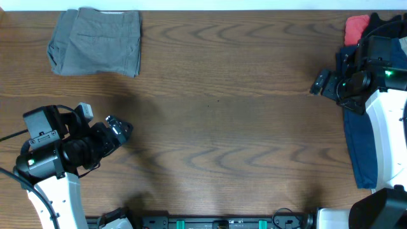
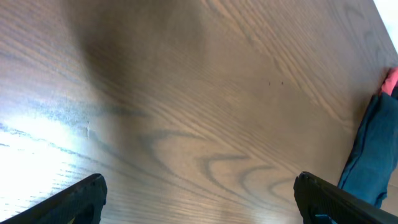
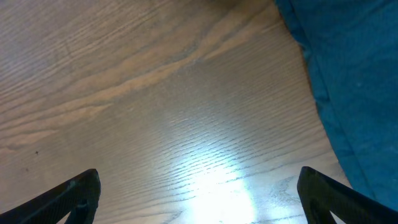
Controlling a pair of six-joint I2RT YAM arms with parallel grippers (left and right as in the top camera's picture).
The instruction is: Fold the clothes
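The shorts lie flat at the far left corner of the tabletop, in a compact, roughly square bundle that looks already doubled over. The left tool hangs nearer the robot than the shorts and well apart from them. In its wrist view the fingers are spread wide with only bare wood between them. The right tool is far across from the shorts on the opposite side, also spread wide and empty over wood. Just beside it, a blue cloth lies stretched out under the right arm, and a red cloth sits at the far corner opposite the shorts. I judge the shorts to be light, soft and limp: woven cotton that will sag when lifted at one point, neither slippery nor fragile. The thicker places, such as the waistband or layered hem corners, should give the firmest pinch, though I cannot tell which edge is the waistband. For any further fold, taking two corners of one edge and pinching all layers low against the wood would likely keep the stack together. A single-layer pinch risks peeling the bundle open.
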